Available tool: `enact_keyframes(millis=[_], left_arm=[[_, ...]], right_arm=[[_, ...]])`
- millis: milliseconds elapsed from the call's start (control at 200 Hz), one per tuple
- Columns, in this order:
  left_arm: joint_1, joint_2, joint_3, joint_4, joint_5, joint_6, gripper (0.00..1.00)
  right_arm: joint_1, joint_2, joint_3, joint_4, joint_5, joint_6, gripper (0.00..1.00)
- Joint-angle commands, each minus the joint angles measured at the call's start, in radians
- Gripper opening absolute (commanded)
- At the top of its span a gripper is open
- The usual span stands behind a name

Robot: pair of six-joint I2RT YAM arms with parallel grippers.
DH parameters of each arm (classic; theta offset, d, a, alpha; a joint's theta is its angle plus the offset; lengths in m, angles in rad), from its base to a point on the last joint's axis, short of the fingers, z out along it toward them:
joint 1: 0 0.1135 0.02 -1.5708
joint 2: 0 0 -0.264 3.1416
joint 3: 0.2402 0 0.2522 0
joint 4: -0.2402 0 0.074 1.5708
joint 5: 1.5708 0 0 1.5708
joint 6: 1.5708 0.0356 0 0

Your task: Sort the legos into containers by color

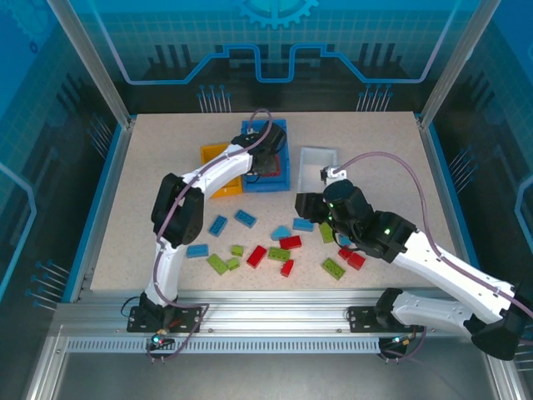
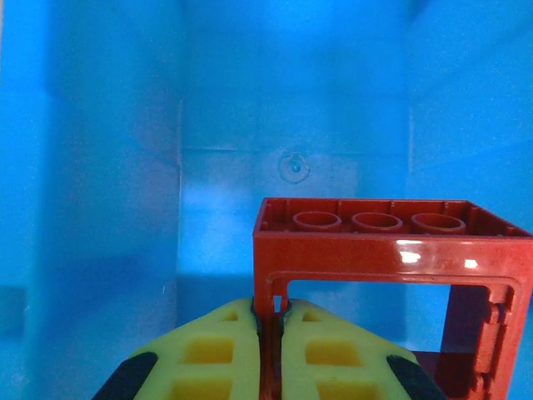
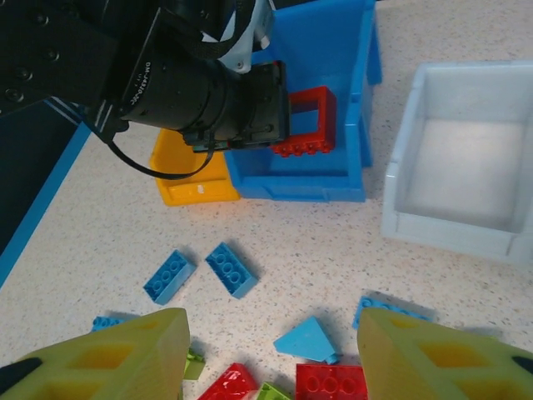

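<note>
Delivery of a red piece is the step in hand. Farthest left stands the yellow-orange plastic bin (image 1: 215,153), partly hidden under the left arm. Just beside it is the larger blue plastic bin (image 1: 281,132), and the left gripper (image 2: 268,312) is down inside its walls. Its jaws are pressed together on one upright of a red window-frame brick (image 2: 383,242), which hangs studs-forward. Whether the frame's lower edge touches the bin floor cannot be told.

Nearer the arms, the loose bricks (image 1: 218,263) lie scattered across the speckled tabletop (image 1: 150,167): red, light blue and lime green mixed together. To the right of the blue bin sits the small white plastic bin (image 3: 400,196), with nothing visible inside it.

The right gripper (image 3: 271,350) hovers over the right part of the scatter, jaws about half apart and holding nothing. A light-blue wedge piece (image 3: 308,340) and a red studded brick (image 3: 331,382) lie below the gap.

Most of the sorting looks undone. The next move on the left calls for parting the jaws to drop the frame, then lifting clear of the walls. On the right, it calls for descending squarely over one brick so the neighbours are not nudged.
</note>
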Motion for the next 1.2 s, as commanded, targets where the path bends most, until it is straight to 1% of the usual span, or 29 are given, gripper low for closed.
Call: enact_keyframes(millis=[0,115,220,300,375,495,575,655,750,805,885,1050,1080,1196], left_arm=[[-0.004,0.035,0.051,-0.054,-0.026,0.035,0.01],[-0.004,0.057,0.061,-0.059,-0.010,0.038,0.07],[-0.003,0.061,0.063,-0.071,-0.006,0.035,0.20],[-0.004,0.050,0.060,-0.072,-0.002,0.037,0.26],[-0.004,0.033,0.057,-0.071,0.006,0.038,0.31],[-0.005,0.005,0.061,-0.071,0.014,0.036,0.38],[-0.008,-0.023,0.063,-0.074,0.015,0.035,0.42],[-0.018,-0.071,0.057,-0.072,0.017,0.033,0.47],[-0.043,-0.151,0.033,-0.057,0.025,0.024,0.56],[-0.063,-0.216,-0.017,-0.024,0.043,0.019,0.61],[-0.102,-0.329,-0.114,0.044,0.087,0.006,0.67],[-0.207,-0.591,-0.410,0.235,0.256,-0.078,0.74],[-0.229,-0.632,-0.464,0.274,0.287,-0.100,0.77],[-0.319,-0.784,-0.656,0.384,0.329,-0.175,0.79]], right_arm=[[-0.020,-0.008,-0.032,-0.045,0.001,0.033,0.58],[-0.043,0.002,-0.050,-0.089,0.001,0.064,0.58],[-0.089,0.025,-0.073,-0.135,-0.023,0.106,0.58],[-0.131,0.056,-0.077,-0.168,-0.066,0.139,0.58],[-0.141,0.081,-0.079,-0.172,-0.088,0.167,0.58],[-0.146,0.111,-0.067,-0.211,-0.059,0.214,0.57],[-0.184,0.134,-0.055,-0.280,-0.039,0.235,0.57],[-0.248,0.163,-0.065,-0.316,-0.055,0.201,0.57],[-0.322,0.198,-0.099,-0.309,-0.131,0.079,0.58],[-0.347,0.226,-0.102,-0.311,-0.172,0.016,0.58],[-0.366,0.269,-0.138,-0.324,-0.199,-0.051,0.59],[-0.392,0.302,-0.175,-0.326,-0.218,-0.102,0.58],[-0.397,0.305,-0.180,-0.329,-0.213,-0.106,0.58],[-0.421,0.320,-0.188,-0.335,-0.207,-0.125,0.57]])
